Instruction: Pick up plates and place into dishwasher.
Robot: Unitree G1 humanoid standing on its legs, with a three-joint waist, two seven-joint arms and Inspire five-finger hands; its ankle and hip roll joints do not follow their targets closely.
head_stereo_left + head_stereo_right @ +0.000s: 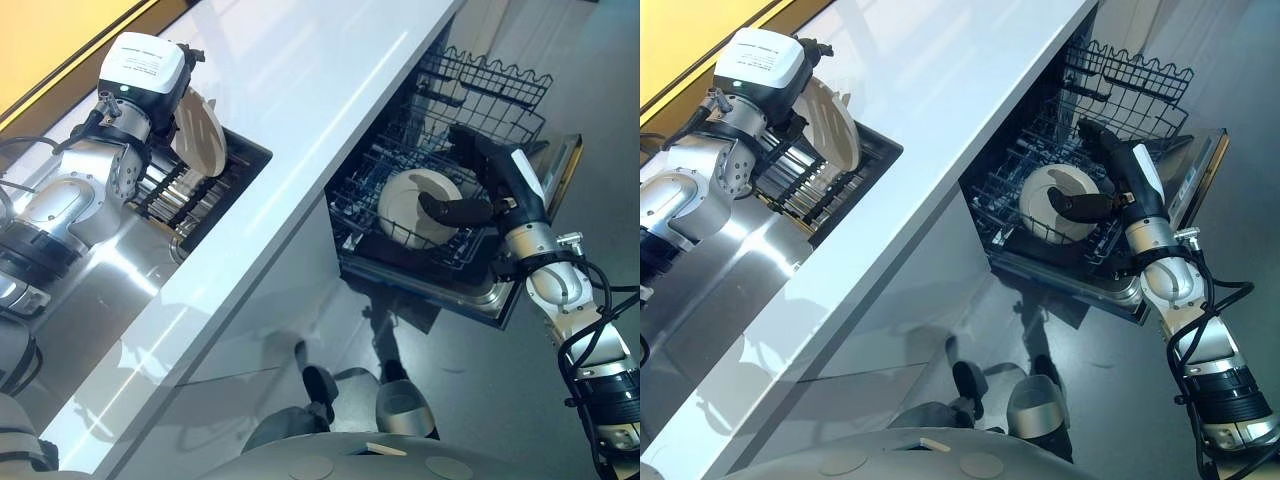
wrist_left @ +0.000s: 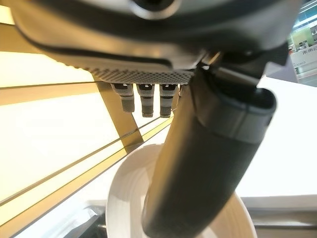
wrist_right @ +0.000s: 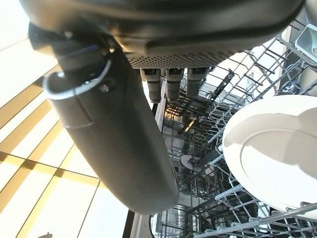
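Note:
My left hand (image 1: 150, 95) is over the sink's dish rack (image 1: 195, 195), open by a white plate (image 1: 205, 130) that stands upright. The left wrist view has its thumb (image 2: 198, 163) lying across that plate (image 2: 124, 198). A second white plate (image 1: 410, 210) stands on edge in the dishwasher's lower rack (image 1: 360, 200). My right hand (image 1: 490, 165) hovers over this rack with straight fingers, open. Its thumb (image 1: 1085, 207) reaches in front of the plate; in the right wrist view the plate (image 3: 272, 153) is apart from the thumb (image 3: 114, 129).
A long white counter (image 1: 300, 120) runs between the sink and the dishwasher. The dishwasher's upper wire rack (image 1: 490, 80) is pulled out behind my right hand. The open door (image 1: 470, 290) juts over the dark floor. Dark slats of the dish rack hold more items (image 1: 805, 185).

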